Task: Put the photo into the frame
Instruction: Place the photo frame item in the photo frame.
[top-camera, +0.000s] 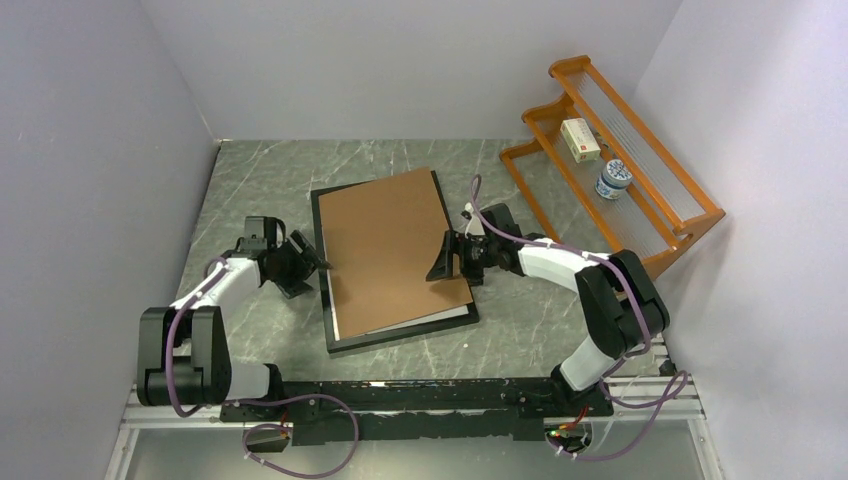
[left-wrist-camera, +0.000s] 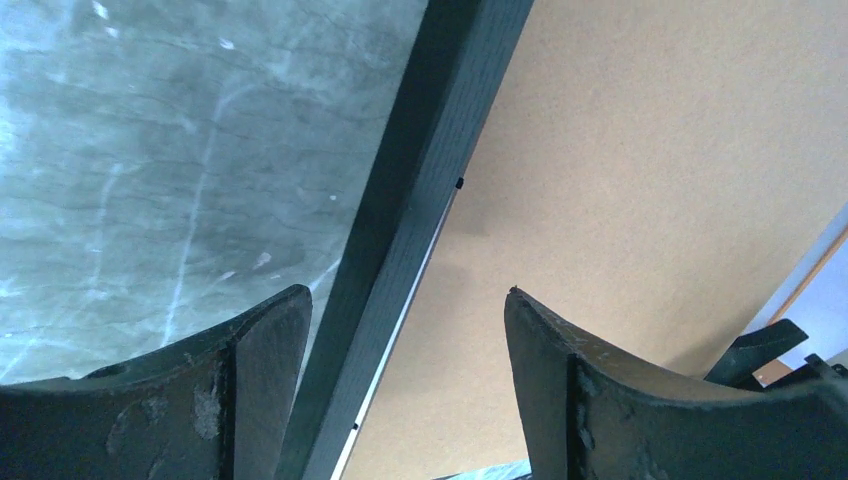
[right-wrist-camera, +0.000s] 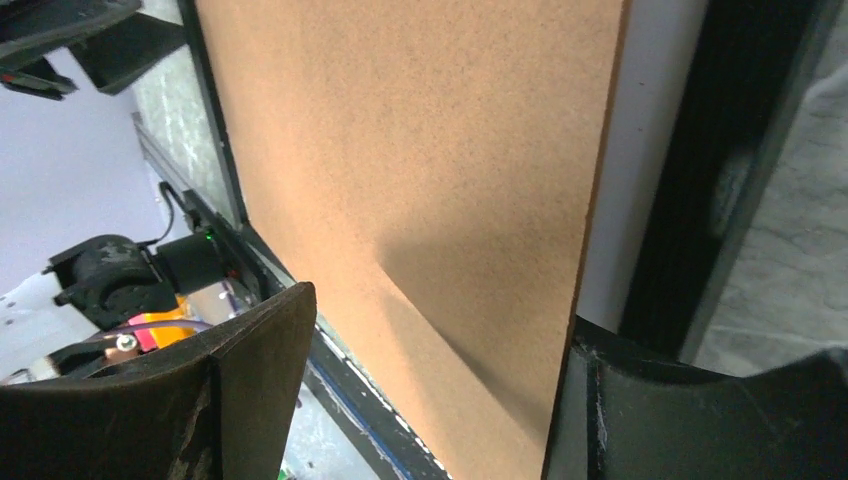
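The black frame (top-camera: 400, 338) lies flat mid-table with a brown backing board (top-camera: 390, 250) on it, slightly askew. A white mat strip (top-camera: 420, 322) shows along the board's near edge. The photo is hidden. My left gripper (top-camera: 315, 262) is open at the frame's left edge (left-wrist-camera: 420, 170): in the left wrist view the gripper (left-wrist-camera: 408, 295) has one finger over the table and one over the board (left-wrist-camera: 650, 150). My right gripper (top-camera: 443, 262) is open and astride the board's right edge (right-wrist-camera: 400, 150). In its wrist view the gripper (right-wrist-camera: 442, 305) sits beside the mat (right-wrist-camera: 625, 180) and frame (right-wrist-camera: 730, 170).
An orange wooden rack (top-camera: 640, 170) stands at the back right, holding a white box (top-camera: 579, 139) and a blue-and-white jar (top-camera: 613, 180). Grey walls close in the left, back and right. The table is grey marble (top-camera: 260, 190).
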